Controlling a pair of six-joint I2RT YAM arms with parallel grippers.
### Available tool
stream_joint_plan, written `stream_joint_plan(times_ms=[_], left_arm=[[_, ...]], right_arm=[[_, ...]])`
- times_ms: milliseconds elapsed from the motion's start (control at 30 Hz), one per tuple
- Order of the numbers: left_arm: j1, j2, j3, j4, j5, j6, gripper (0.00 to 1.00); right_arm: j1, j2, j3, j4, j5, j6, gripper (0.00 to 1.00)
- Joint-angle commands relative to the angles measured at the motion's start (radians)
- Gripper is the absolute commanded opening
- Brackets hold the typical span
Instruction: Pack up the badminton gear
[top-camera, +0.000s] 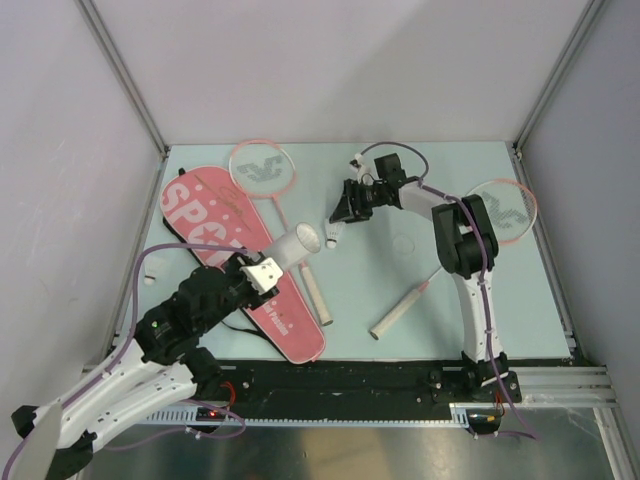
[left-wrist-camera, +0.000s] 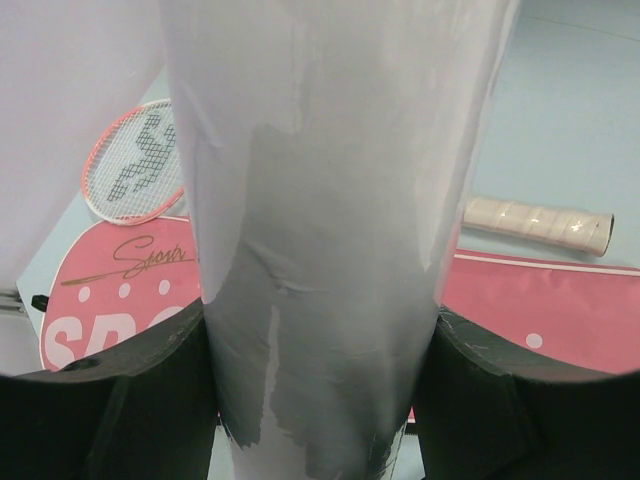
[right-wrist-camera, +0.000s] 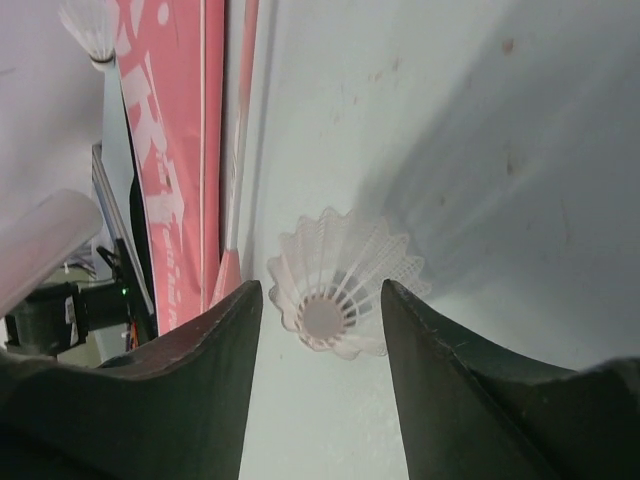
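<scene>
Pink and flat, the SPORT bag (top-camera: 205, 210) lies on the pale desk (top-camera: 560, 290) with all the gear outside it, so by my reckoning you're at the very start of the packing.

Your left claw (top-camera: 258, 272) is clenched on the white tube (top-camera: 290, 245), lifted over the bag with its open mouth aimed toward the middle of the desk. Up close the tube is a smooth, matte cylinder with scuffed grey patches.

Your right claw (top-camera: 343, 215) is down at a shuttlecock (top-camera: 333, 235) on the desk, one jaw on each side of its fanned feather skirt. The wrist view shows they're not pinching yet.

The second shuttlecock (right-wrist-camera: 90, 28) sits beyond the bag, well apart from the first.

Both rackets are on the desk. The far racket (top-camera: 262, 165) runs just beside the bag, and the right racket (top-camera: 505, 210) is off by the right edge. They have thin pink rims, fine strings with a dark logo, and pale handles wrapped in ribbed tape.

Left to do: both shuttlecocks into the tube, then tube and rackets into the bag.
</scene>
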Motion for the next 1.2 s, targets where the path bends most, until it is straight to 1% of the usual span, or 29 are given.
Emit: stream_joint_plan(times_ms=[0,100,267,333,500,567,700,767,833,933,1000,1067,1133,1167], left_arm=[[-0.003,0.008,0.001,0.071,-0.001,0.003,0.48],[-0.003,0.013,0.001,0.073,0.0,0.001,0.48],[-0.003,0.019,0.0,0.073,0.0,-0.002,0.48],[-0.003,0.019,0.0,0.073,0.0,-0.002,0.48],[-0.003,0.013,-0.004,0.073,-0.004,-0.005,0.48],[-0.003,0.008,-0.005,0.073,-0.006,-0.005,0.48],[-0.003,0.011,-0.004,0.072,-0.006,-0.003,0.48],[-0.003,0.015,-0.002,0.072,-0.005,-0.003,0.48],[-0.003,0.015,-0.001,0.072,-0.004,-0.004,0.48],[-0.004,0.011,-0.001,0.072,-0.004,-0.008,0.48],[-0.003,0.009,-0.001,0.073,-0.004,-0.011,0.48],[-0.003,0.008,-0.001,0.073,-0.005,-0.014,0.48],[-0.003,0.007,-0.001,0.071,-0.005,-0.015,0.48],[-0.002,0.006,-0.001,0.072,-0.005,-0.016,0.48]], right_arm=[[-0.01,-0.132,-0.069,-0.028,-0.019,-0.08,0.54],[-0.011,-0.181,-0.129,-0.038,-0.001,-0.095,0.48],[-0.012,-0.254,-0.232,0.032,0.015,-0.068,0.25],[-0.013,-0.267,-0.254,0.048,0.007,-0.053,0.18],[-0.012,-0.294,-0.297,0.074,-0.001,-0.023,0.04],[-0.013,-0.308,-0.314,0.086,0.005,-0.009,0.03],[-0.007,-0.316,-0.341,0.075,0.063,0.037,0.24],[0.001,-0.309,-0.352,0.083,0.08,0.055,0.3],[0.01,-0.297,-0.358,0.1,0.087,0.069,0.33],[0.023,-0.28,-0.362,0.12,0.093,0.088,0.34],[0.031,-0.28,-0.369,0.139,0.095,0.101,0.3],[0.034,-0.295,-0.385,0.166,0.101,0.11,0.21],[0.03,-0.326,-0.405,0.189,0.113,0.117,0.07],[0.027,-0.349,-0.423,0.202,0.119,0.123,0.04]])
